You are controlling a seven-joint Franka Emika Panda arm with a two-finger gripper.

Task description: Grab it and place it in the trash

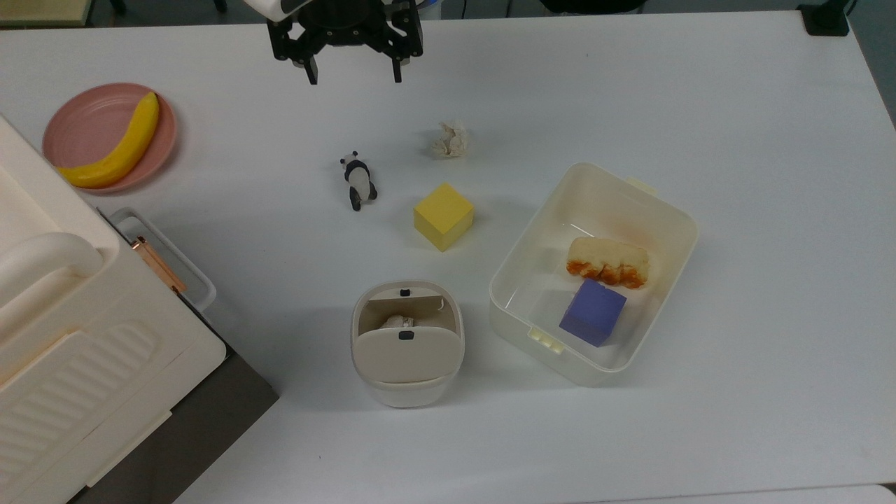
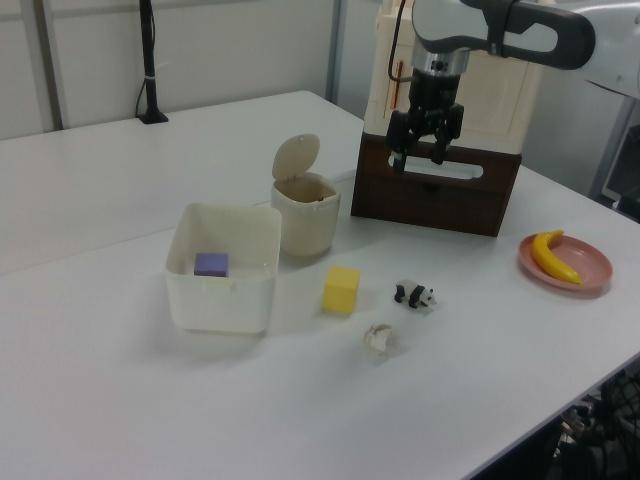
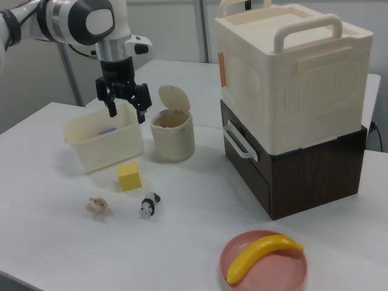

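In the top view, the far left of the frame holds a cream storage box (image 1: 84,350) stacked on a dark brown drawer unit (image 1: 203,427). Above it, in the upper left, a pink plate (image 1: 84,119) carries a banana (image 1: 119,150). At the top edge, left of centre, the tool (image 1: 353,73) hangs above the white tabletop (image 1: 735,140), its two fingers spread wide with nothing between them. Below it, near the middle of the frame, a panda figurine (image 1: 359,180) lies on the tabletop. To the right of the figurine and slightly higher sits the crumpled tissue wad (image 1: 451,138), apart from everything else and well clear of the tool. Just below the wad is a yellow cube (image 1: 443,215). In the lower centre stands the beige bin (image 1: 408,378), its flap lid tipped open so that a pale crumpled scrap shows inside. Right of centre, a white tub (image 1: 672,210) holds a piece of toy bread (image 1: 607,262) and a purple cube (image 1: 592,311).

In the left view the wad (image 2: 379,339) lies near the frame's lower middle, in front of the cube and figurine, with the bin (image 2: 305,220) standing behind them.
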